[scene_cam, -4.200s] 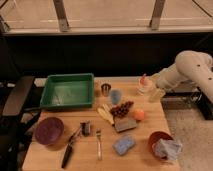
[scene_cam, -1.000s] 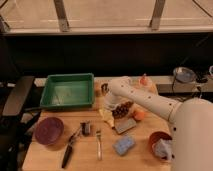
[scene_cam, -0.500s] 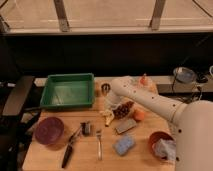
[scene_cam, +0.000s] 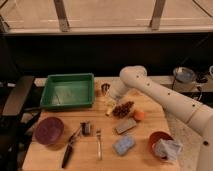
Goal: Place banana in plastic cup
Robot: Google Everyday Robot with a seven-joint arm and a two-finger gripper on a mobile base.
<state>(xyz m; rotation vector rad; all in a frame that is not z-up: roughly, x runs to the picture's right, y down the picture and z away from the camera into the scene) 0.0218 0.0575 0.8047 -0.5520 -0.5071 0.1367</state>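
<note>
The banana [scene_cam: 109,108] is small and pale yellow and is held up off the wooden table [scene_cam: 45,155] just left of the dark grape bunch [scene_cam: 123,108]. My gripper [scene_cam: 112,98] hangs from the white arm [scene_cam: 150,89] and is closed on the banana's far end. The light blue plastic cup is hidden behind the gripper and wrist. The shiny metal cup [scene_cam: 104,89] stands just left of the gripper.
A green tray [scene_cam: 67,91] sits at the back left. An orange [scene_cam: 139,115], a grey block [scene_cam: 125,125], a blue sponge [scene_cam: 123,145], a red bowl with a cloth [scene_cam: 162,145], a fork [scene_cam: 98,145], a black-handled tool [scene_cam: 69,150] and a dark red plate [scene_cam: 49,131] lie around.
The arm has swung in from the right edge to the middle of the table. Over the last second the gripper has closed on the banana and lifted it.
</note>
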